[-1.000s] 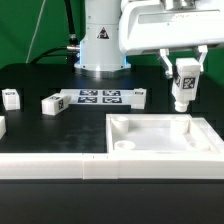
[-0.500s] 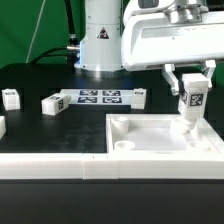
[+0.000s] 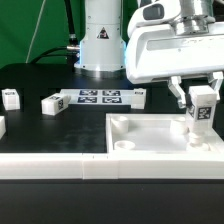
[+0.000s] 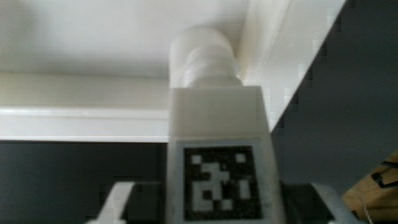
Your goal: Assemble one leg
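My gripper [image 3: 199, 97] is shut on a white leg [image 3: 201, 112] with a black-and-white tag on its face. It holds the leg upright over the near right corner of the large white square tray-like piece [image 3: 150, 128]. The leg's lower end is at or just above the rim of the round socket in that corner; I cannot tell if it touches. In the wrist view the leg [image 4: 217, 130] fills the middle, its tag near the fingers [image 4: 125, 200], its rounded tip pointing at the tray's inner corner [image 4: 267, 60].
The marker board [image 3: 98, 97] lies on the black table behind the tray. Other white legs lie at the exterior view's left [image 3: 52, 103], far left [image 3: 10, 98] and beside the marker board [image 3: 138, 95]. A white rail [image 3: 60, 166] runs along the front.
My gripper has moved toward the exterior view's right and down with the leg, from above the tray's far edge to its near right corner.
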{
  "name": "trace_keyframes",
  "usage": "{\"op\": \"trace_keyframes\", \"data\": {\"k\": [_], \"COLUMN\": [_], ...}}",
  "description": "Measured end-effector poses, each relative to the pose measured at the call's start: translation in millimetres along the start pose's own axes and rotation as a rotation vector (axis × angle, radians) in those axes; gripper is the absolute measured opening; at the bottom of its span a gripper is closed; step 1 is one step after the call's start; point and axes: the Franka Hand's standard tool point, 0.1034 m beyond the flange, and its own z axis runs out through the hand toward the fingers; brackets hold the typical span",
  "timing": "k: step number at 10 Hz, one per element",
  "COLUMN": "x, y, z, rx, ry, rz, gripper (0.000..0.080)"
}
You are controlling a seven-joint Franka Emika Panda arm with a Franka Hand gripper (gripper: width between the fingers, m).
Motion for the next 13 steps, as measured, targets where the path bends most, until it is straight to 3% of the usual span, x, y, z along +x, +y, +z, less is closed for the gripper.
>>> {"op": "trace_keyframes", "data": {"k": [4, 7, 11, 13], "x": [1.6, -9.5, -10.3, -10.9], "y": [2.6, 2.9, 2.6, 2.6], "z": [3.0, 12.6, 13.6, 13.9], "rx": [-0.009, -0.014, -0.014, -0.014], "ry": [0.039, 0.040, 0.041, 0.039], "rz": [0.001, 0.000, 0.000, 0.000], "gripper": [0.0290, 0.0290, 0.0290, 0.0576]}}
